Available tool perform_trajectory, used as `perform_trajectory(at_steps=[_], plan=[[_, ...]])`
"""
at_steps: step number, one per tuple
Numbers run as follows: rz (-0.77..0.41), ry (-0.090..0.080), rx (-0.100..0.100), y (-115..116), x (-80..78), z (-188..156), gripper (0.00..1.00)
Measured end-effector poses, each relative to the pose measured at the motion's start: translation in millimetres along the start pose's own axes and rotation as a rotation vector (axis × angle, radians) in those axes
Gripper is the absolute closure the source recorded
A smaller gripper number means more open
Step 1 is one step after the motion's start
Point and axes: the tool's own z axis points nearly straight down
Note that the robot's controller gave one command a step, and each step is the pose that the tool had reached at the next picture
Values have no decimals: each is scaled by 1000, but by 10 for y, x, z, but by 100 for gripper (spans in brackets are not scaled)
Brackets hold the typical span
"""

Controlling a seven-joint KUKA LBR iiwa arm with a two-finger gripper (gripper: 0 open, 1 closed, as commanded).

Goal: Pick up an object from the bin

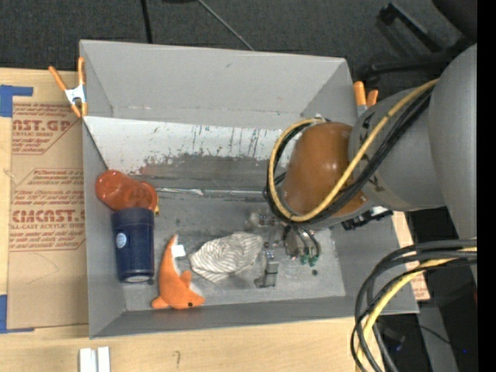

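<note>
Grey arm [457, 146] low beside crumpled cloth [225, 256]

Left to right in the bin [209, 84]: can [133, 245], toy fish [177, 287], cloth [225, 256], claw [271, 268].

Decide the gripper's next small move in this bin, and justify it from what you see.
Probably nudge toward the view's left, over the crumpled white-and-grey striped cloth: the gripper sits at that cloth's right edge, not centred on it; the orange plush fish and dark blue cylinder lie farther off.
</note>
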Motion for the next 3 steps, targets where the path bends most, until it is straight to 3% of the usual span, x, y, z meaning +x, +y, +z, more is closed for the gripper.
perform_trajectory(at_steps=[1,2,3], plan=[[75,8,1,306,-28,89,100],[75,8,1,306,-27,89,100],[24,5,0,373,-333,-1320,100]])
